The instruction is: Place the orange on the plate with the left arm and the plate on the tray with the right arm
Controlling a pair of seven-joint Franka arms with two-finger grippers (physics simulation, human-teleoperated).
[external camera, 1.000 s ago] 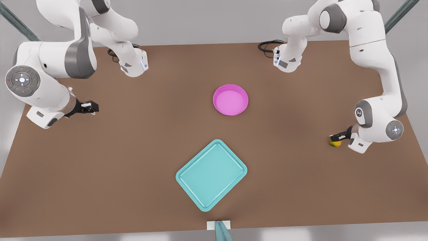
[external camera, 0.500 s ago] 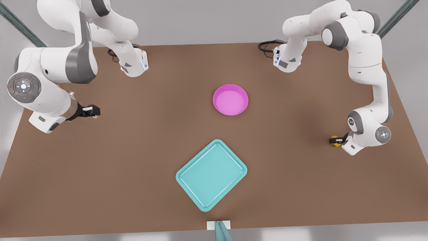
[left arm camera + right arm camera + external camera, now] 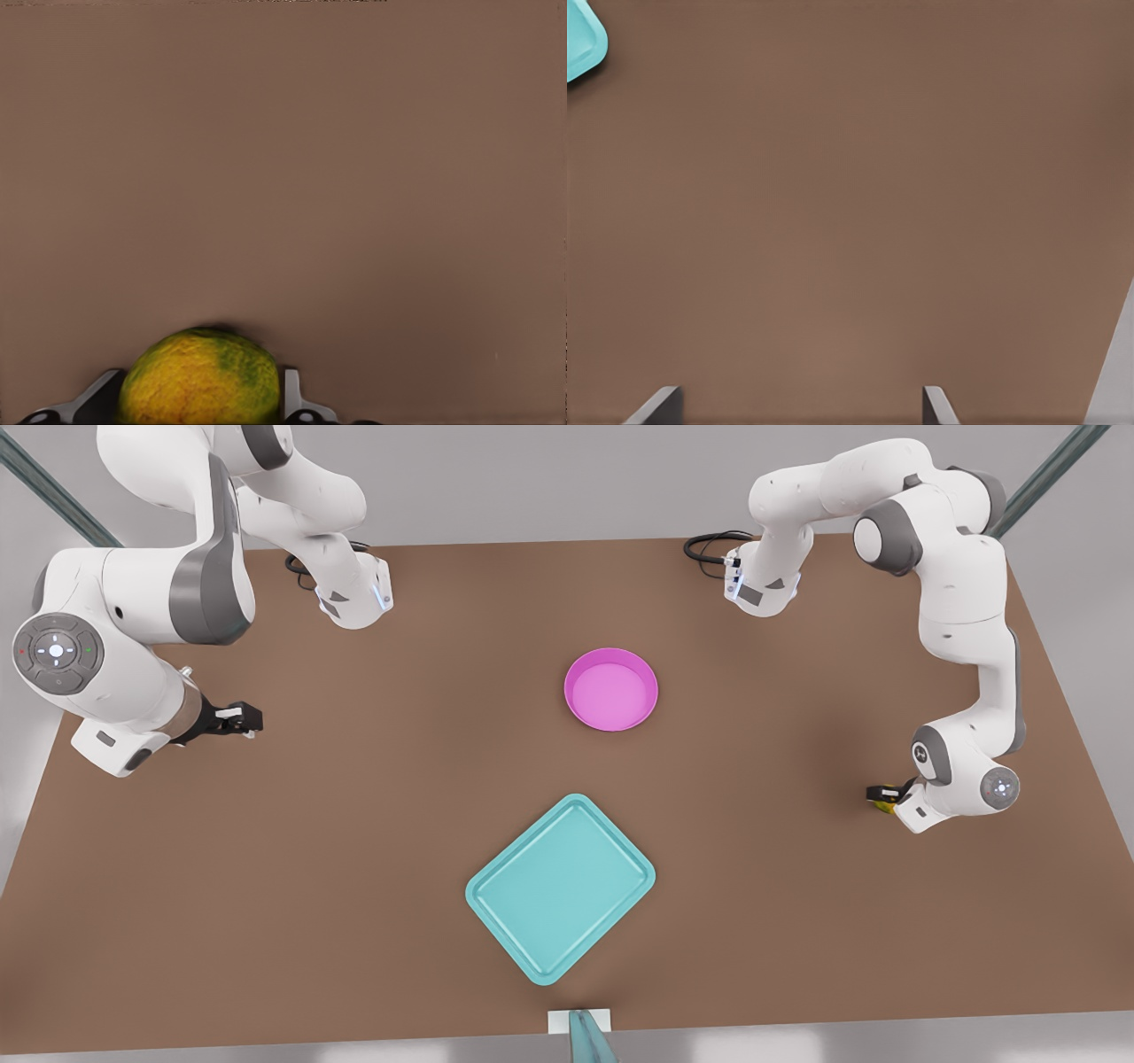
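The orange (image 3: 199, 376) lies near the table's edge on the front view's right, seen there as a small yellow spot (image 3: 884, 806). My left gripper (image 3: 882, 796) is low over the table and shut on it, one finger pressed to each side (image 3: 292, 394). The magenta plate (image 3: 611, 654) sits bare at the table's centre. Nearer the front edge lies the teal tray (image 3: 471, 892), turned at an angle and holding nothing. My right gripper (image 3: 249, 717) waits open above bare table on the front view's left, its fingertips (image 3: 663, 403) wide apart, with a tray corner (image 3: 580, 44) in its view.
The brown table (image 3: 354, 824) has wide bare stretches between the plate, the tray and both grippers. Both arm bases stand at the far edge, with a black cable loop (image 3: 709, 547) by one. A small white bracket (image 3: 580, 1020) sits at the front edge.
The left arm has folded lower and brought its gripper down around the orange. The right gripper has shifted only slightly.
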